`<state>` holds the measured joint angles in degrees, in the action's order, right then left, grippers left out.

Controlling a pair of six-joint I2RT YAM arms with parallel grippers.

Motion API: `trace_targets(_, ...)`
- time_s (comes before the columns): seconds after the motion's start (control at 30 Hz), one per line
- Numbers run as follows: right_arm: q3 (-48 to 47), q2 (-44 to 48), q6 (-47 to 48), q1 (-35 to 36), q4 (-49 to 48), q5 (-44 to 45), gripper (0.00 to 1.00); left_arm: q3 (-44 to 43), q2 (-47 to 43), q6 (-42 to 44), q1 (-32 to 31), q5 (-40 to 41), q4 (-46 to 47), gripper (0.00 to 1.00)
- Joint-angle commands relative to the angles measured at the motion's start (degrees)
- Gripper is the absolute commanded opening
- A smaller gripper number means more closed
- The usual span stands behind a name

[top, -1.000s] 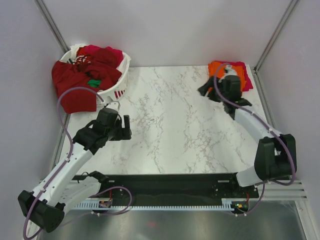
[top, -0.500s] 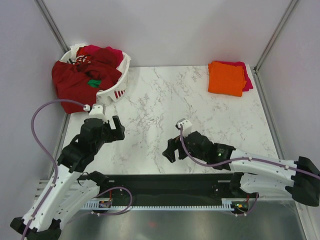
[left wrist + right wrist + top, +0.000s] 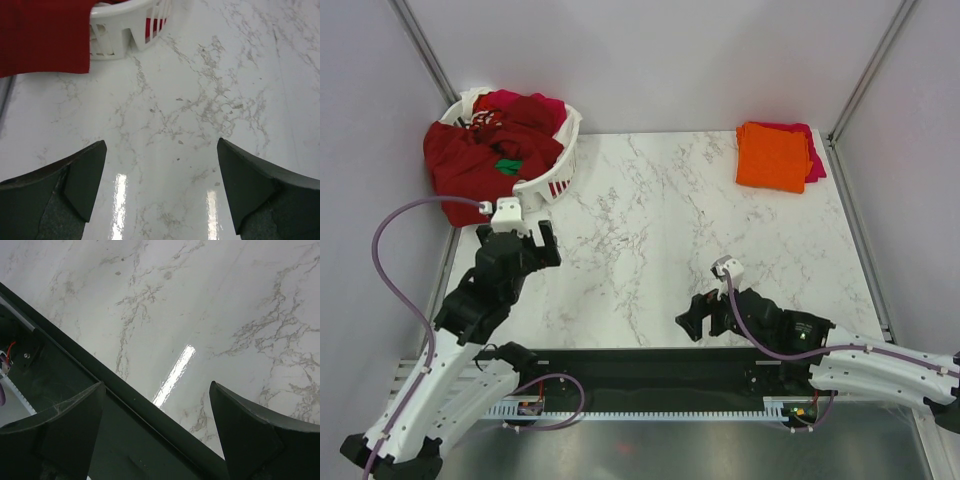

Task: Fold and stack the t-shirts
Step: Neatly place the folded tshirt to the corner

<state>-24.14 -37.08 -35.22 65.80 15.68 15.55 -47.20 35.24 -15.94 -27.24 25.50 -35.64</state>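
A folded orange t-shirt [image 3: 772,155] lies on a folded magenta-pink one [image 3: 811,150] at the table's far right corner. Dark red and crimson t-shirts [image 3: 485,150] with a bit of green [image 3: 508,165] fill the white basket [image 3: 560,150] at the far left; one dark red shirt hangs over its side, also in the left wrist view [image 3: 45,35]. My left gripper [image 3: 532,240] is open and empty just in front of the basket [image 3: 125,30]. My right gripper [image 3: 698,318] is open and empty over the table's near edge, far from the stack.
A black strip [image 3: 125,430] runs along the table's near edge under my right gripper. Metal frame posts stand at the far corners. The marble tabletop [image 3: 660,220] lies between basket and stack.
My right arm has swung from the orange stack back to the near edge. My left gripper has moved a little toward the basket.
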Motion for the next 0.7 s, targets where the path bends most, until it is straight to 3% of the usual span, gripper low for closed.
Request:
trace_targets(0.0, 0.6, 0.5, -0.5, 0.3, 1.0, 2.2, 0.93, -4.3, 4.6, 6.8, -0.1, 10.8, 7.2, 1.00)
trace_targets(0.13, -0.5, -0.7, 0.0, 0.3, 1.0, 1.9, 0.93, -5.1, 8.6, 12.7, 0.1, 14.1, 17.3, 1.00)
trace_targets(0.27, -6.9, -3.0, 2.6, 0.3, 5.5, 6.1, 0.93, -7.4, 17.1, 15.8, 2.3, 10.4, 25.1, 1.00)
trace_targets(0.33, -8.9, -4.3, 4.9, 0.3, 7.0, 10.4, 0.93, -11.1, 21.9, 15.2, 7.4, 5.9, 26.0, 1.00)
trace_targets(0.43, -10.6, -5.7, 5.2, 0.4, 7.5, 13.2, 0.95, -18.7, 31.8, 4.4, 16.6, 1.0, 22.1, 1.00)
trace_targets(0.47, -10.8, -6.8, 4.9, 0.3, 7.6, 13.9, 0.95, -21.2, 36.8, -5.0, 19.7, -5.7, 16.0, 1.00)
trace_targets(0.53, -11.0, -7.9, 4.1, 0.3, 8.0, 15.5, 0.95, -25.2, 40.7, -12.4, 30.9, -16.1, 12.4, 1.00)
trace_targets(0.57, -11.3, -8.8, 3.9, 0.3, 8.4, 15.2, 0.95, -25.5, 44.0, -15.0, 33.5, -25.1, 12.2, 0.93)
trace_targets(0.67, -10.9, -10.1, 3.1, 0.3, 8.5, 15.0, 0.96, -27.2, 47.5, -11.1, 34.5, -25.7, 12.1, 0.89)
